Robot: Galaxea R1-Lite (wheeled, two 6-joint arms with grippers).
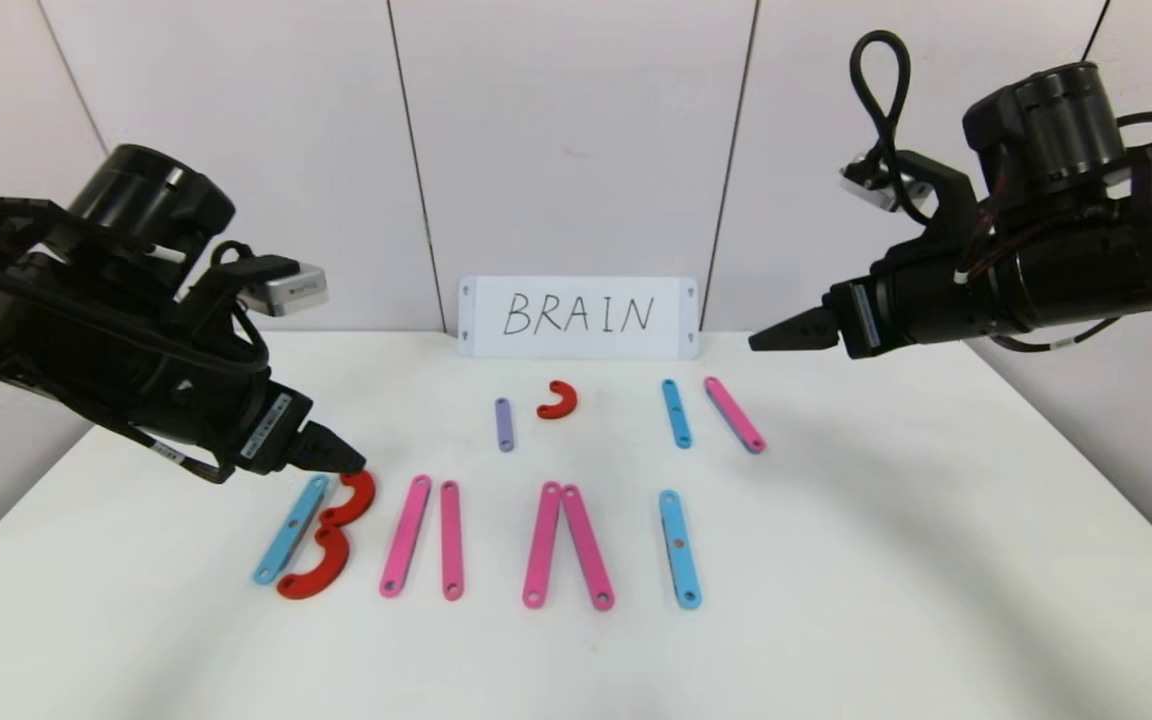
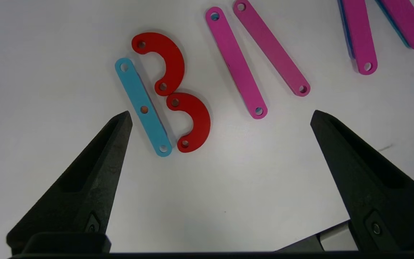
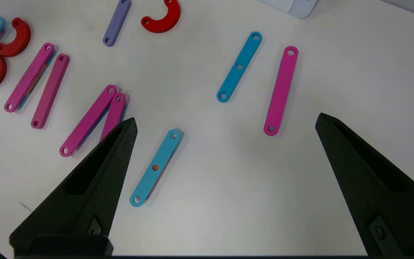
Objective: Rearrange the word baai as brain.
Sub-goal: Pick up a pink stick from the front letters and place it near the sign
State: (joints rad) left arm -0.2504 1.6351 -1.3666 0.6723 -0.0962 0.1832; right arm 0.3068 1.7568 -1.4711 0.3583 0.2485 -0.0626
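- I'm looking down on a white desk [image 1: 836, 600] backed by pale wall panels; a white card [image 1: 577, 317] handwritten "BRAIN" stands at the far edge.
- My left hand [image 1: 336, 460] hangs well up over the left of the desk; in the left wrist view its fingers [image 2: 95, 162] are spread wide with nothing between them.
- My right hand [image 1: 781, 335] is up in the air at the far right, well apart from the pieces; the right wrist view shows its fingers [image 3: 95, 169] splayed and empty too.
- The word runs along the near row. The B is a blue strip [image 1: 290, 529] with two red curves [image 1: 336, 540] close beside it on its right.
- Next come two pink strips [image 1: 426, 537] side by side, then two pink strips [image 1: 566, 545] meeting at the top like a tent, then a single blue strip [image 1: 680, 548] upright.
- Spare pieces lie in the far row: a purple strip [image 1: 504, 424], a red curve [image 1: 559, 400], a blue strip [image 1: 676, 413] and a pink strip [image 1: 734, 414].
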